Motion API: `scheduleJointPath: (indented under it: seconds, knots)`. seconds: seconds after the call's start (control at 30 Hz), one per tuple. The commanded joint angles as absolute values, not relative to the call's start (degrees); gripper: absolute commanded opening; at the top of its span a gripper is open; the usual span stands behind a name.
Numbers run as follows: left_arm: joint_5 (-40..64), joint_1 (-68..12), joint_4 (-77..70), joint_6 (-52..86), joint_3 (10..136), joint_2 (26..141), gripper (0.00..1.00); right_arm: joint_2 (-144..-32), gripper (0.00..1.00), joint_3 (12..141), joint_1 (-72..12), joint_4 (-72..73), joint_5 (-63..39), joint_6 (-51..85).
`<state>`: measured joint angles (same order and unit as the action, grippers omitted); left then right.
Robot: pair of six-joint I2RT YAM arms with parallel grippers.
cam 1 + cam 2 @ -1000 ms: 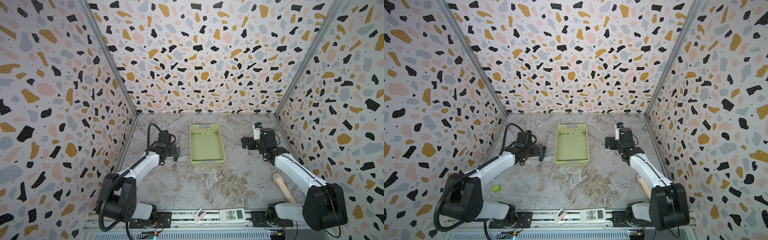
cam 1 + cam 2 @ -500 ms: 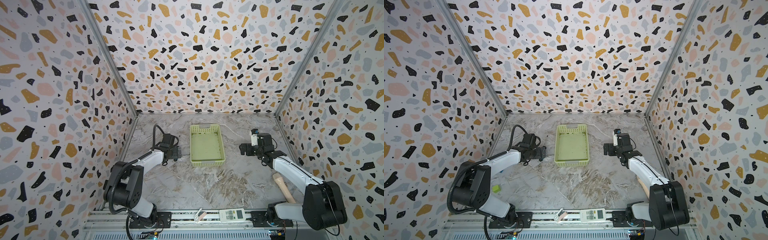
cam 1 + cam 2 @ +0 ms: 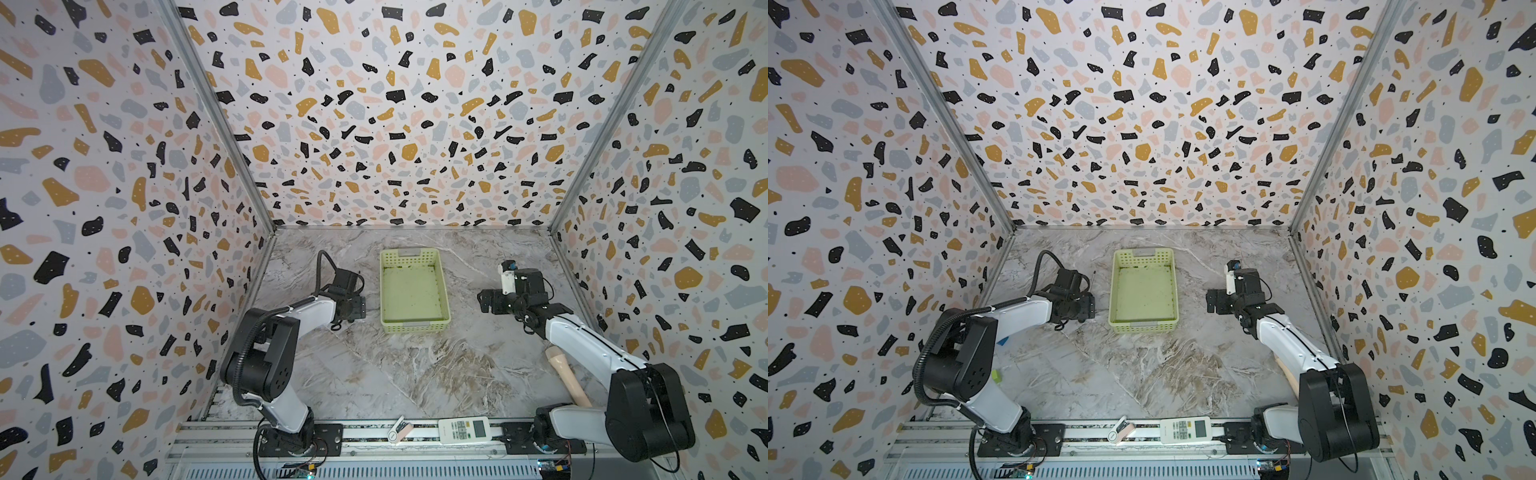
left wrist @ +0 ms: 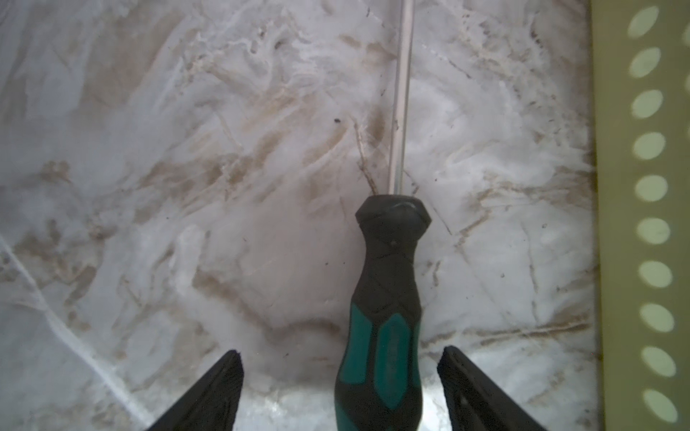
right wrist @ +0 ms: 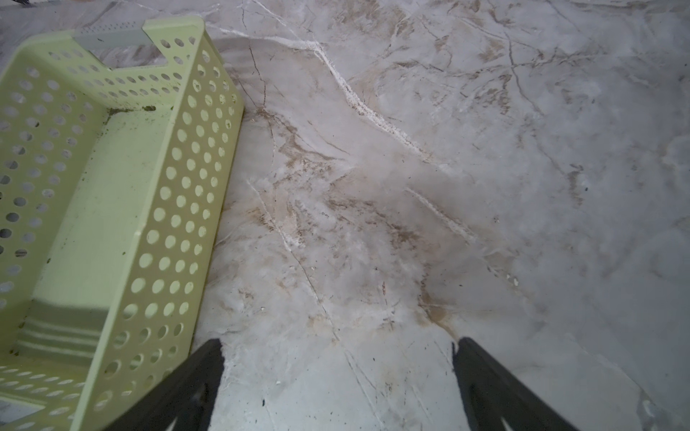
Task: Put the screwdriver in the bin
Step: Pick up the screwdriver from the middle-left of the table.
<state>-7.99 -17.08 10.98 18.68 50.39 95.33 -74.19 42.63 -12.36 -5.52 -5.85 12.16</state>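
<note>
Left wrist: screwdriver [image 4: 384, 298] between jaws, untouched

White arms [image 3: 311, 309], black joints [image 3: 266, 365], black cable [image 3: 318, 270], dark pointed fingers [image 4: 209, 395]

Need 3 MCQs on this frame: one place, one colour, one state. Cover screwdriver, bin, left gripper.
1. The screwdriver lies: A on the table beside the bin; B inside it; C held in the air.
2. Handle accent colour: A red; B teal green; C yellow.
3. The left gripper is: A shut on the shaft; B out of view; C open, astride the handle.
Answers: 1A, marble under it, bin wall alongside; 2B, teal panels on black; 3C, gaps on both sides of the handle.
</note>
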Motion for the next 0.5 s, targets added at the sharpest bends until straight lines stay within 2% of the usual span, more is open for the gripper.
scheduleJointPath:
  seconds: [0.0,0.2,0.47]
  knots:
    - [-8.6,-18.2,9.9,19.3,52.4,95.9,0.8,-72.4,0.98,42.2,-12.1,-5.2,-6.7,12.7]
    - [-9.0,-19.1,10.0,19.7,53.1,97.1,0.68,-72.0,0.98,42.1,-11.6,-5.2,-7.2,12.9]
    - [-10.0,-19.2,10.4,19.4,53.5,97.7,0.62,-71.3,0.98,41.4,-11.1,-5.4,-7.6,12.9]
